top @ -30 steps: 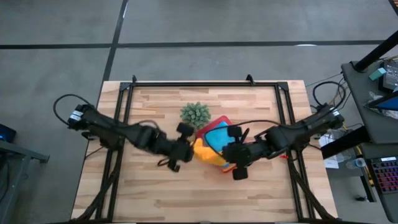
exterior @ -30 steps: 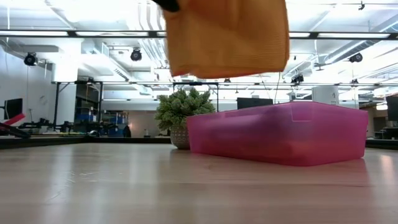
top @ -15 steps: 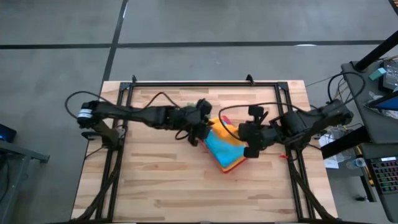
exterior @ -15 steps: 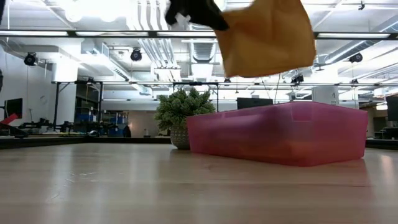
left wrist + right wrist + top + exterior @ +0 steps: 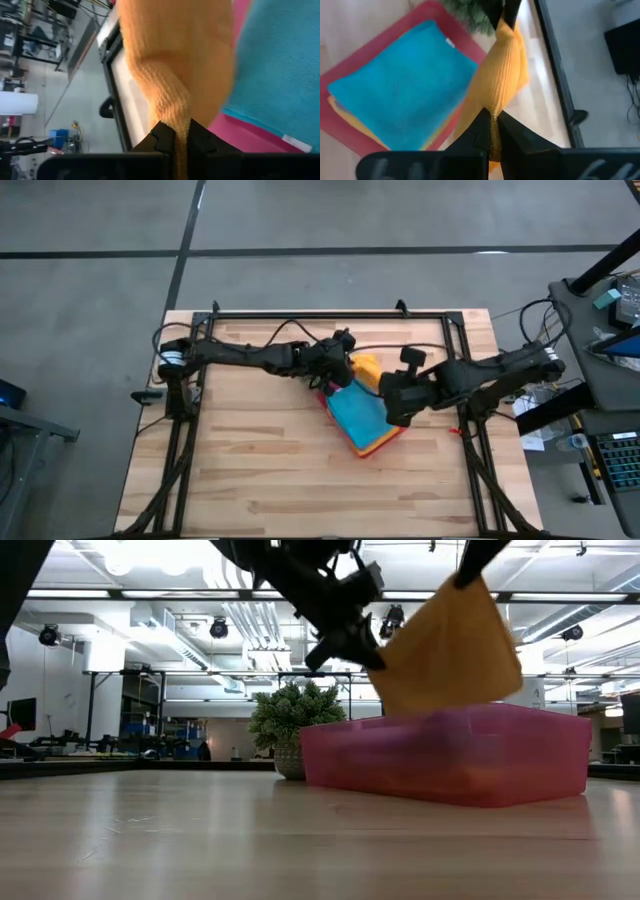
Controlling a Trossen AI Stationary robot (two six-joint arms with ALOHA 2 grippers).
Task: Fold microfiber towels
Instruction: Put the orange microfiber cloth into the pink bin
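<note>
High view: our left gripper point(image 5: 343, 364) and right gripper point(image 5: 392, 392) both clamped on orange towel point(image 5: 366, 370), held above pink tray point(image 5: 372, 450) far edge. Blue towel point(image 5: 356, 412) tops stack. Looks like stacking step; next lower flat, release.

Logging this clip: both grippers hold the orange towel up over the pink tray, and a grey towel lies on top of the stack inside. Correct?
Not quite. The high view shows the top towel in the pink tray is a light blue towel, not grey. Left gripper and right gripper do hold the orange towel.

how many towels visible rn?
3: an orange towel held up between both grippers, a light blue towel topping the tray stack, and a yellow edge beneath. More may be hidden.
</note>
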